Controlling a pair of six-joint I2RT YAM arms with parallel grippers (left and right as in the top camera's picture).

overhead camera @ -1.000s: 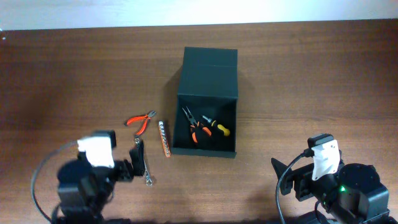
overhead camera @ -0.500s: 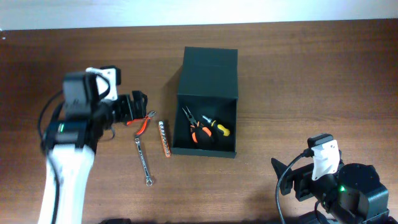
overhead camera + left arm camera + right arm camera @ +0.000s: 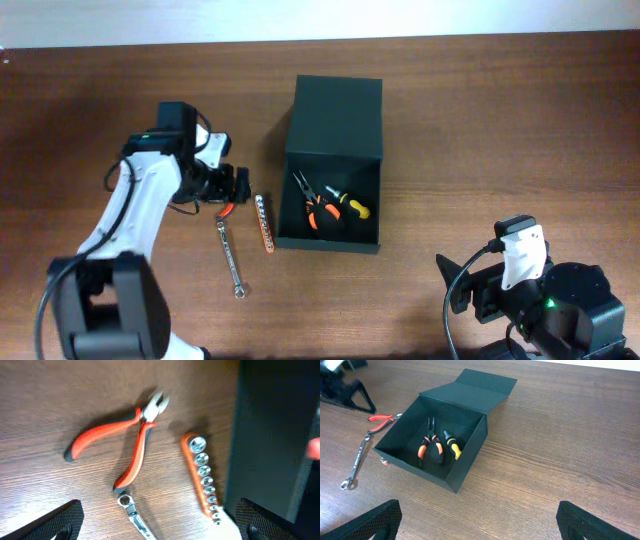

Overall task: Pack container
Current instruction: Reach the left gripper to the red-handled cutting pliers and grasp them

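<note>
The dark green container stands open at the table's middle, with its flap lid folded away at the back. Inside lie orange-and-black pliers and a yellow-handled screwdriver. My left gripper is open and empty. It hovers over the red-handled cutters, just left of the container wall. Its jaws straddle the cutters, the wrench and the socket rail. My right gripper is open and empty over bare table at the front right, facing the container.
An orange socket rail lies beside the container's left wall and also shows in the left wrist view. A silver wrench lies in front of the cutters, its ring end in the left wrist view. The right arm's base sits at the front right.
My left arm has swung from the table's front left up and right, and its gripper now hangs over the red cutters. The right arm and the tools have not moved.
</note>
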